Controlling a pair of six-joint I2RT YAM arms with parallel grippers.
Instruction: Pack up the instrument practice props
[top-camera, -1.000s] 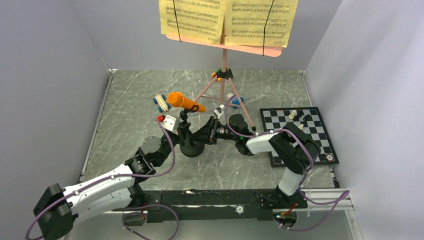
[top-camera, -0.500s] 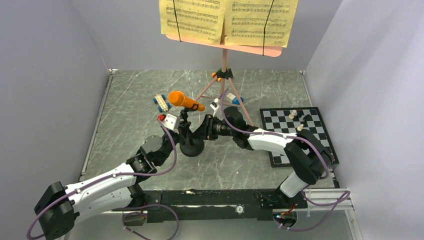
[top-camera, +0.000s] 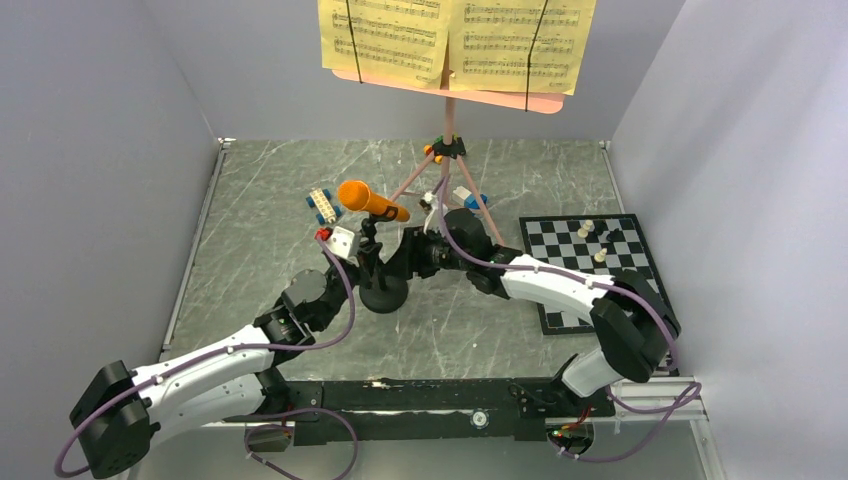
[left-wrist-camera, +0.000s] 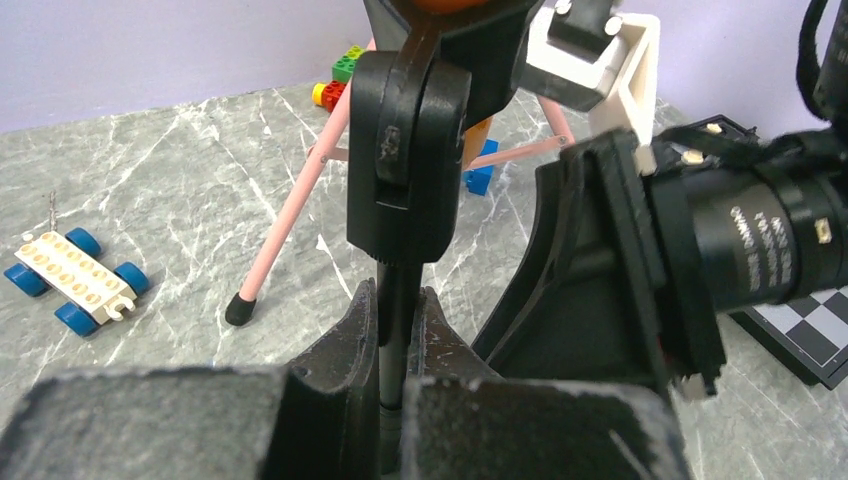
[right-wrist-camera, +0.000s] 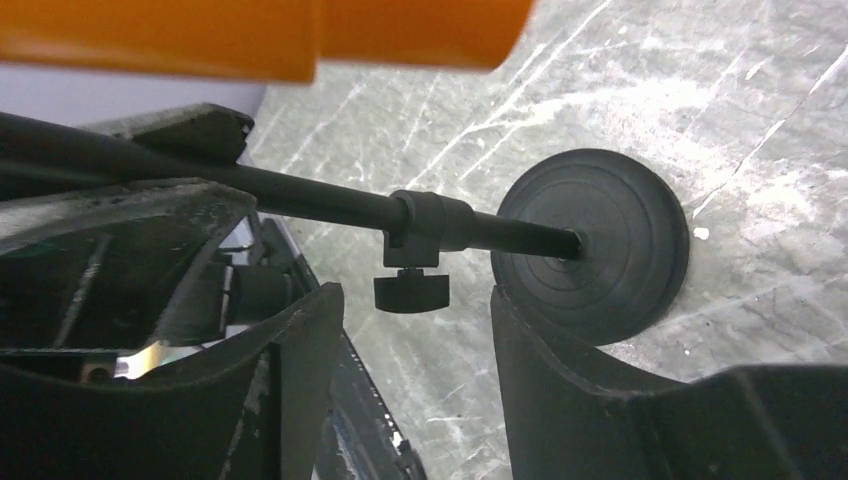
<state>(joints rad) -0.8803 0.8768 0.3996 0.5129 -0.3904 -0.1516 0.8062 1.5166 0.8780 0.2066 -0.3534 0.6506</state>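
The orange microphone (top-camera: 368, 201) sits in the clip of the small black mic stand (top-camera: 383, 296), which stands upright on its round base. My left gripper (top-camera: 366, 264) is shut on the stand's thin pole (left-wrist-camera: 398, 285), just below the clip (left-wrist-camera: 405, 160). My right gripper (top-camera: 398, 258) is open, right of the pole. In the right wrist view its fingers (right-wrist-camera: 415, 310) straddle the pole's clamp knob (right-wrist-camera: 410, 290) without touching it, with the base (right-wrist-camera: 600, 240) and microphone (right-wrist-camera: 250, 35) in sight. The pink music stand (top-camera: 448, 120) holds the yellow sheet-music pages (top-camera: 455, 40) at the back.
The chessboard (top-camera: 630, 270) with pieces lies at the right. Blue-and-white toy blocks lie left (top-camera: 322, 205) and right (top-camera: 470, 197) of the tripod legs; one shows in the left wrist view (left-wrist-camera: 72, 283). A pink tripod leg (left-wrist-camera: 290, 200) stands just behind the mic stand. Grey walls enclose the table.
My right arm has turned its open gripper beside the mic stand's pole. My left gripper has kept its hold; the stand and microphone barely moved.
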